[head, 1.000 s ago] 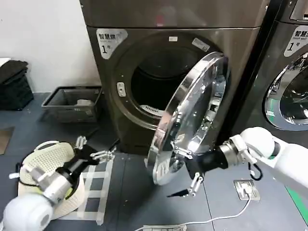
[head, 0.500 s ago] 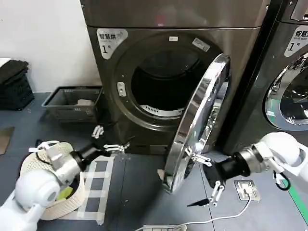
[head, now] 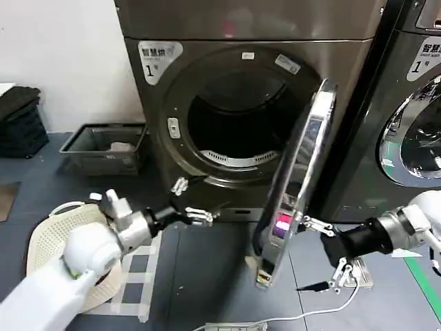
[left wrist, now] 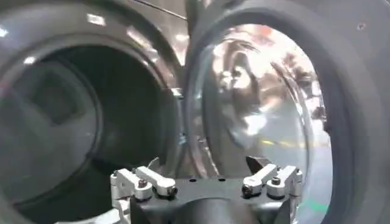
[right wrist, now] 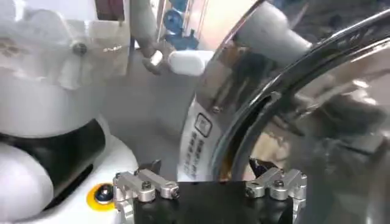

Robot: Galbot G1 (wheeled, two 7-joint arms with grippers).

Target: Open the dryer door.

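The dryer door (head: pixel 300 181), a round porthole with a wide chrome rim, stands swung out edge-on from the bronze-grey machine labelled "1" (head: pixel 241 27), leaving the dark drum mouth (head: pixel 231 121) uncovered. My right gripper (head: pixel 320 254) is open just right of the door's lower rim, its upper finger close against the chrome. In the right wrist view the chrome rim (right wrist: pixel 244 79) curves right ahead of that gripper (right wrist: pixel 204 165). My left gripper (head: pixel 196 203) is open, low before the drum mouth. Its wrist view shows this gripper (left wrist: pixel 207 169) facing the door's inner glass (left wrist: pixel 262 109).
A blacker machine with a similar round door (head: pixel 413 131) stands at the right. A grey crate (head: pixel 103 148) sits by the wall, and a white laundry basket (head: pixel 52 238) lies on the floor at left. A floor socket (head: pixel 357 274) and a white cable (head: pixel 310 314) lie near my right gripper.
The door has swung farther out to the right, from angled to edge-on. My right gripper moved right and lower with it. My left gripper reached right, toward the drum mouth.
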